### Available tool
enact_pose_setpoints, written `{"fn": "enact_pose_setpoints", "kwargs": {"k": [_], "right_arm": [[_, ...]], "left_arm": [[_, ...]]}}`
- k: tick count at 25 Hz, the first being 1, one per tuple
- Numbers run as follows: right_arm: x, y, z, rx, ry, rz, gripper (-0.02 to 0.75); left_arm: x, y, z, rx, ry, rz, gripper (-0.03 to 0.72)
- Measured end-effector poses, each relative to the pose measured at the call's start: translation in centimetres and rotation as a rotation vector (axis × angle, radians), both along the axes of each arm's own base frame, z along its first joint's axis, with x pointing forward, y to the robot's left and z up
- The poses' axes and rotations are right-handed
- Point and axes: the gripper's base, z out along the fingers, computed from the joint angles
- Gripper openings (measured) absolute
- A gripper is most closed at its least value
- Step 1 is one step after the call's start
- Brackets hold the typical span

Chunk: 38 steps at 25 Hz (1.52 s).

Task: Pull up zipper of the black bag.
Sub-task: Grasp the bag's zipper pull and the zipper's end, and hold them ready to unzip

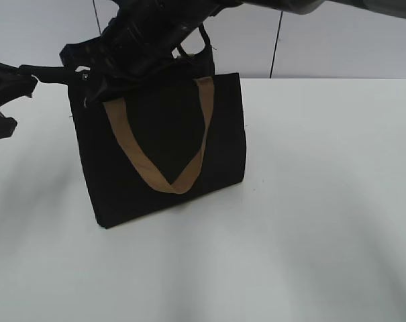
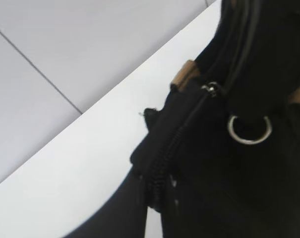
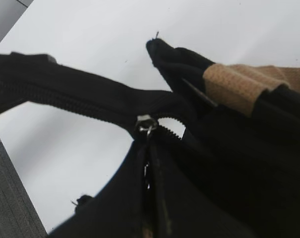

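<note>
The black bag (image 1: 166,151) is standing on the white table (image 1: 323,201), a bit left of the middle and near the back edge. A tan strap handle (image 1: 164,164) is hanging down its front in a long loop.

The right arm (image 1: 156,33) is reaching down from the top onto the top of the bag. The left gripper (image 1: 8,100) is sitting at the bag's upper left corner, where a strip of black cloth is stretching out toward it. Its jaws are pinching the cloth.

In the right wrist view, the zipper (image 3: 80,101) is running from the left to a little silver pull (image 3: 146,124) in the middle. The right gripper's dark fingers (image 3: 154,198) are coming together just under the pull, but I cannot tell if they are holding it.

In the left wrist view, the zipper track is running up to the pull, and a silver ring (image 2: 249,130) is hanging beside it.
</note>
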Motion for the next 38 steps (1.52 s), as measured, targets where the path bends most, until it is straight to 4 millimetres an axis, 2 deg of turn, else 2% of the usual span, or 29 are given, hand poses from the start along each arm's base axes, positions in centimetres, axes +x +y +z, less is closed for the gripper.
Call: {"fn": "enact_pose_setpoints", "kwargs": {"k": [5, 9, 14, 20, 24, 27, 31, 33, 35, 36, 38], "right_arm": [[-0.5, -0.7, 1.7, -0.036, -0.060, 0.033, -0.015], [-0.2, -2.4, 2.9, -0.076, -0.074, 0.034, -0.015], [1.6, -5.0, 2.7, -0.110, -0.052, -0.011, -0.015], [4.4, -9.7, 2.4, -0.170, -0.055, -0.104, -0.015], [5.4, -12.5, 2.7, -0.232, -0.063, -0.151, -0.015], [5.6, -13.7, 2.8, -0.248, -0.038, -0.169, -0.015], [5.4, -13.9, 3.4, -0.250, -0.046, -0.157, -0.006], [5.2, -14.2, 4.1, -0.246, -0.073, -0.135, 0.044], [5.1, -14.8, 5.0, -0.244, -0.106, -0.125, 0.173], [5.0, -15.0, 5.4, -0.240, -0.116, -0.127, 0.249], [4.8, -15.2, 5.9, -0.241, -0.124, -0.122, 0.359]], "left_arm": [[0.0, 0.1, -0.1, 0.011, 0.002, 0.017, 0.028], [0.1, 0.3, -0.1, 0.023, 0.006, 0.035, 0.028], [-0.1, 0.8, -0.8, 0.059, 0.029, 0.087, 0.028], [-0.1, 0.8, -0.8, 0.056, 0.031, 0.083, 0.028], [-0.2, 0.5, -0.8, 0.038, 0.027, 0.054, 0.028], [-0.3, 0.1, -0.7, 0.021, 0.024, 0.023, 0.028], [-0.3, -0.1, -0.6, 0.011, 0.022, 0.006, 0.028], [-0.3, -0.1, -0.6, 0.004, 0.022, -0.001, 0.040], [-0.3, -0.2, -0.6, -0.019, 0.027, 0.001, 0.090], [-0.4, -0.2, -0.6, -0.045, 0.036, 0.006, 0.148], [-0.4, -0.3, -0.5, -0.099, 0.056, 0.021, 0.311]]}}
